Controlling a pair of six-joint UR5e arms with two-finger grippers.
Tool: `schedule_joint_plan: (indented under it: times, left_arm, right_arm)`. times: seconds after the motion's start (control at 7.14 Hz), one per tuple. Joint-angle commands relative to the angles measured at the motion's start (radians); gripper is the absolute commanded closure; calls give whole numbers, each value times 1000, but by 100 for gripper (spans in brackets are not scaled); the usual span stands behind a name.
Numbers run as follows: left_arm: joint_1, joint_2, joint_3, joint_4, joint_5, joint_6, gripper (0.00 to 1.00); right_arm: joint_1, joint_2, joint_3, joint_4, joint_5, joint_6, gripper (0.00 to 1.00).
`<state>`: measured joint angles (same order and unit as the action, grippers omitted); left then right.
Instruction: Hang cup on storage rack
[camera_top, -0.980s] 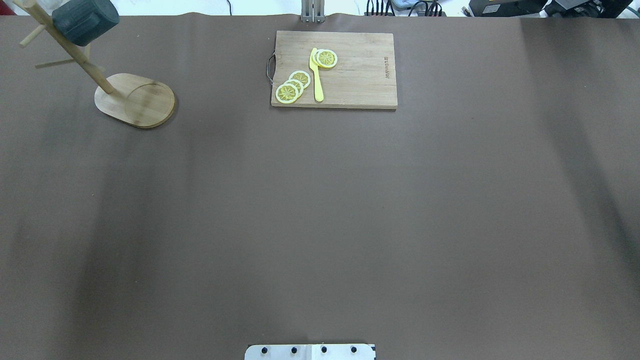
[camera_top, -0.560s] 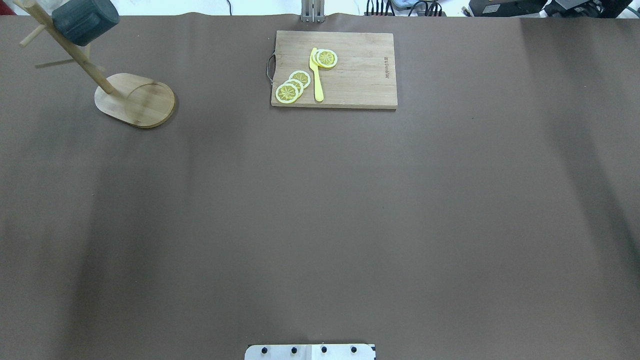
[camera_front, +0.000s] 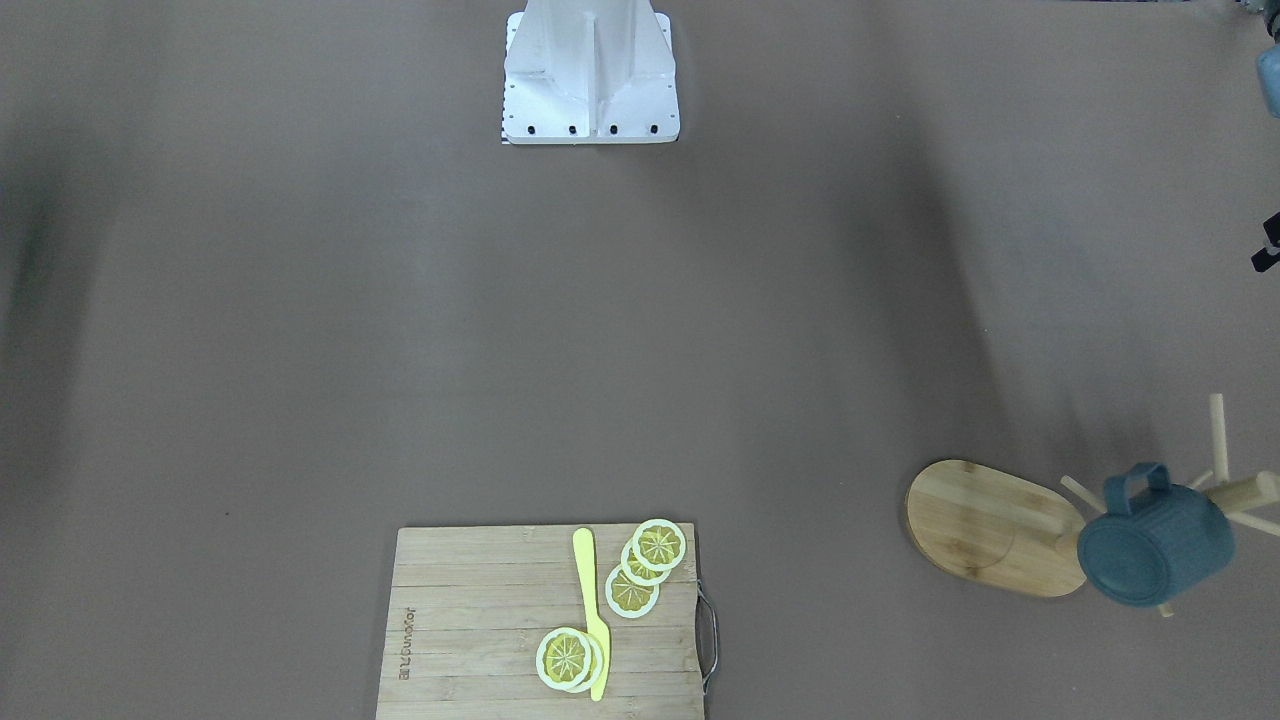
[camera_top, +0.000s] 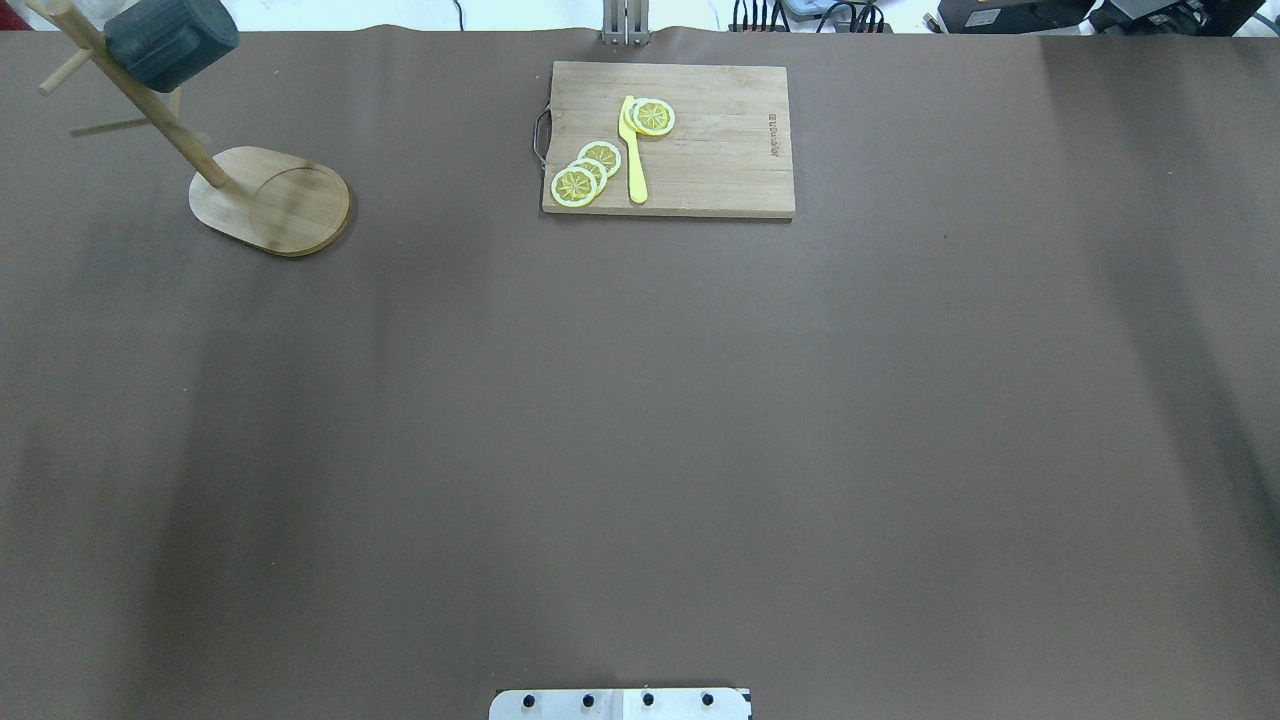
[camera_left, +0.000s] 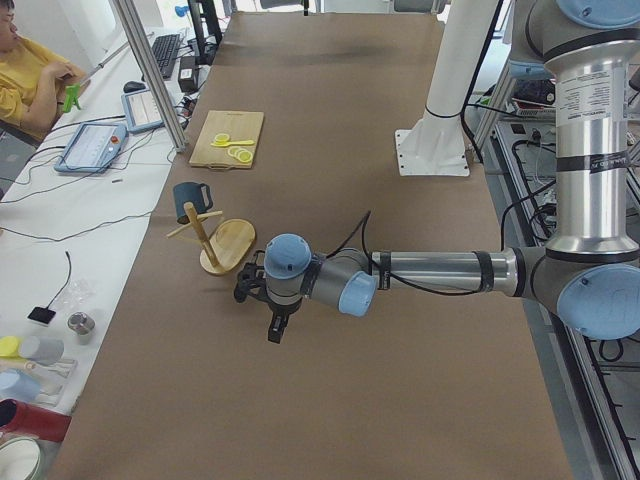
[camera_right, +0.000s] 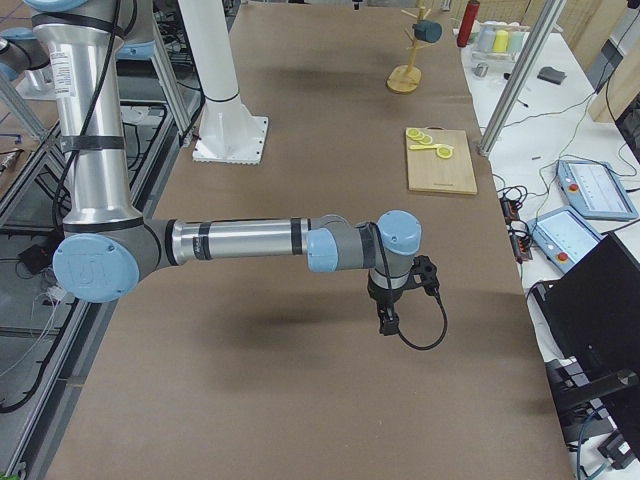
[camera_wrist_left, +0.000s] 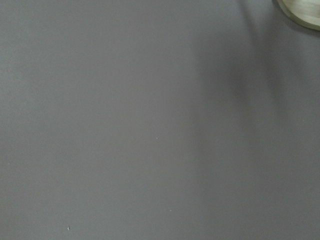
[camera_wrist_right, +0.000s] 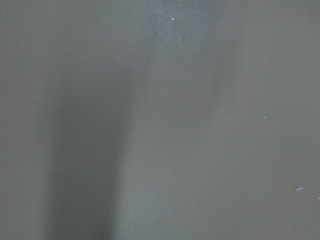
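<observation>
The dark teal cup (camera_top: 170, 40) hangs mouth-first over a peg of the bamboo storage rack (camera_top: 270, 200) at the table's far left corner. Cup (camera_front: 1155, 545) and rack (camera_front: 985, 525) also show in the front-facing view, and small in the left view, cup (camera_left: 190, 200) and rack (camera_left: 228, 245). My left gripper (camera_left: 273, 328) hangs over bare table a little short of the rack; I cannot tell whether it is open or shut. My right gripper (camera_right: 386, 320) hangs over bare table far from the rack; I cannot tell its state either. Neither holds anything that I can see.
A wooden cutting board (camera_top: 668, 138) with lemon slices (camera_top: 585, 172) and a yellow knife (camera_top: 633, 150) lies at the far middle. The left wrist view shows only brown table and a corner of the rack base (camera_wrist_left: 302, 10). Operator gear sits beyond the table's far edge.
</observation>
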<state>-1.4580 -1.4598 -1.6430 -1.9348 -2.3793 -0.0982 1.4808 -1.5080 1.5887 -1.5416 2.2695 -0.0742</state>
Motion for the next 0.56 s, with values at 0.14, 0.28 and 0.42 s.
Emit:
schedule_joint_plan:
  times: [0.14,0.28,0.42]
  left_arm:
    - [-1,-7,-5,-1,5,-2,2]
    - [1,-16,-3,0,9,0,2]
    - [1,-16,-3,0,9,0,2]
  right_arm:
    - [-5,-15,-1,0,-7,1,0]
    - [-5,-17,0,0,-7,1,0]
    - [-4,-18,2,0,-8,-1,0]
